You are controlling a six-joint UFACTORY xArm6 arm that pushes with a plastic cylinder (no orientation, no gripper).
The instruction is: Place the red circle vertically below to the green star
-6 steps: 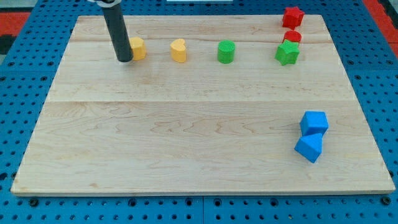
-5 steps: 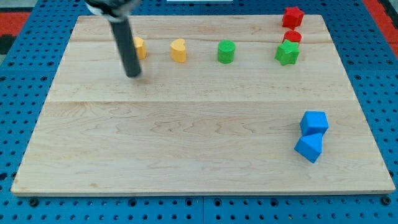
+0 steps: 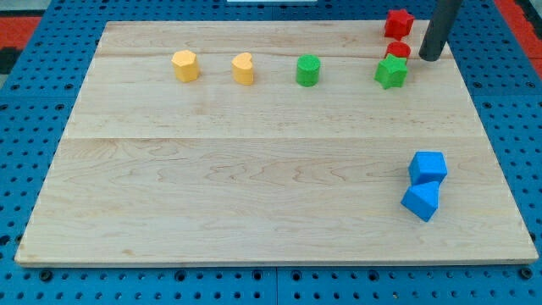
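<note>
The red circle [image 3: 398, 50] sits near the board's top right, touching the upper edge of the green star [image 3: 391, 73] just below it. My tip [image 3: 430, 58] is down on the board just to the right of the red circle, a small gap away, and up-right of the green star. The rod rises out of the view's top.
A red star-like block [image 3: 399, 23] lies at the top right corner above the red circle. A green circle [image 3: 307, 70], a yellow heart [image 3: 243, 69] and a yellow hexagon [image 3: 185, 65] form a row to the left. Two blue blocks [image 3: 427, 167] [image 3: 421, 202] sit at lower right.
My tip has swept from beside the yellow hexagon at the upper left across the board to the right of the red circle. No block has moved.
</note>
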